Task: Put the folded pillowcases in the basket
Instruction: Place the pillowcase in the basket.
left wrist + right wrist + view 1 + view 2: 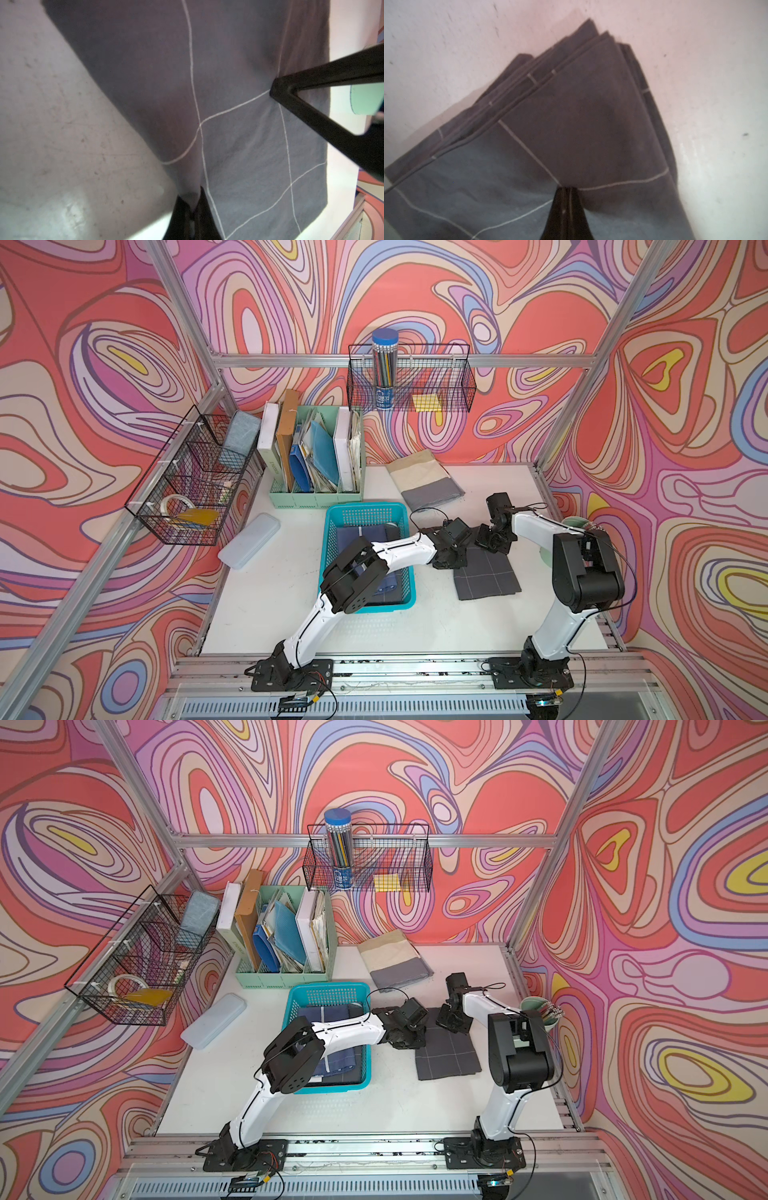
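**White worktop: two-point pinch on the pillowcase, lift not yet made**

Worktop (pixel 291 614) boxed in by swirl-print walls. Turquoise basket (pixel 365 511) sits left of centre, with a folded blue cloth (pixel 357 533) lying inside. Just right of it, left gripper (pixel 192 207): fingers closed on the basket-side edge of the grey gridded pillowcase (pixel 488 578), which lies on the worktop beside the basket, outside it. Right gripper (pixel 566 192): fingers closed, pinching the fabric toward the far end. Judgement: the layers fan apart at that far corner, so raise both arms together and level, clear the rim, then carry leftward. An uneven lift would likely spill the fold.
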You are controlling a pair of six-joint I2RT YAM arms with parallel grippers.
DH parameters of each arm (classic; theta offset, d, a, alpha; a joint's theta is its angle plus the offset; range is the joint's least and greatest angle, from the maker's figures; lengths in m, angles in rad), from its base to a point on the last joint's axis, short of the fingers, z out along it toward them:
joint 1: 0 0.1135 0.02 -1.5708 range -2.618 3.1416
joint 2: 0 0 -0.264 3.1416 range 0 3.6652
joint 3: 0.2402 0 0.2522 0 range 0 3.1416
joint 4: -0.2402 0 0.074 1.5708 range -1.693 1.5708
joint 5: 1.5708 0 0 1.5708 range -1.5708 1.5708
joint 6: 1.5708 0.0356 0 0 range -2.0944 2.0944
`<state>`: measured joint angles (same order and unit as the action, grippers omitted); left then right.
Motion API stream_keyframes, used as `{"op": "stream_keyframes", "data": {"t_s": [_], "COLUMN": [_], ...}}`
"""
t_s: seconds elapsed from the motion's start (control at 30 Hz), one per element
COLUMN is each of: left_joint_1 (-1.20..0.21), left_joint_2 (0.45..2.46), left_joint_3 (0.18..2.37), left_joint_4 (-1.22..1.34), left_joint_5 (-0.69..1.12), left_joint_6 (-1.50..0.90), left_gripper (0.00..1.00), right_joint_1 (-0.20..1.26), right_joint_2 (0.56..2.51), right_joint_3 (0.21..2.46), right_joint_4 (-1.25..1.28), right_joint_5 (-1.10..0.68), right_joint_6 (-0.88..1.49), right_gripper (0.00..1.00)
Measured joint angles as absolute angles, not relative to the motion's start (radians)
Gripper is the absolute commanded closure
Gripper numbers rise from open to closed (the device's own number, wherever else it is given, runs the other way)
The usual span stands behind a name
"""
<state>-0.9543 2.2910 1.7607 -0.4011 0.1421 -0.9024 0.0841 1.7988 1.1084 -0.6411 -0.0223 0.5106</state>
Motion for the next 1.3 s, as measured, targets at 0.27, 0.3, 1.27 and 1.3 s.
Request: {"op": "stream_keyframes", "data": {"t_s": [0.27,0.3,1.27,1.3], "left_joint_1": [-0.956,-0.956,-0.915,-0.912], "left_joint_2": [2.296,2.294,2.243,2.216], "left_joint_3": [2.127,2.158,2.531,2.529], "left_joint_4": [-0.714,-0.742,-1.496,-1.505], "left_joint_5": [0.143,0.143,-0.002,-0.009], "left_joint_6": [-0.757,-0.738,-0.395,-0.396], "left_gripper": [1.0,1.0,1.0,1.0], "right_joint_1": [0.043,0.031,-0.045,-0.045], "right_joint_2": [1.647,1.62,1.489,1.489], "right_joint_3": [1.098,1.106,1.148,1.148], "right_joint_4": [-0.678,-0.686,-0.684,-0.684], "right_joint_5": [0.024,0.036,-0.011,-0.016], "right_joint_6": [0.51,0.51,0.514,0.514], "right_gripper": [1.0,1.0,1.0,1.0]}}
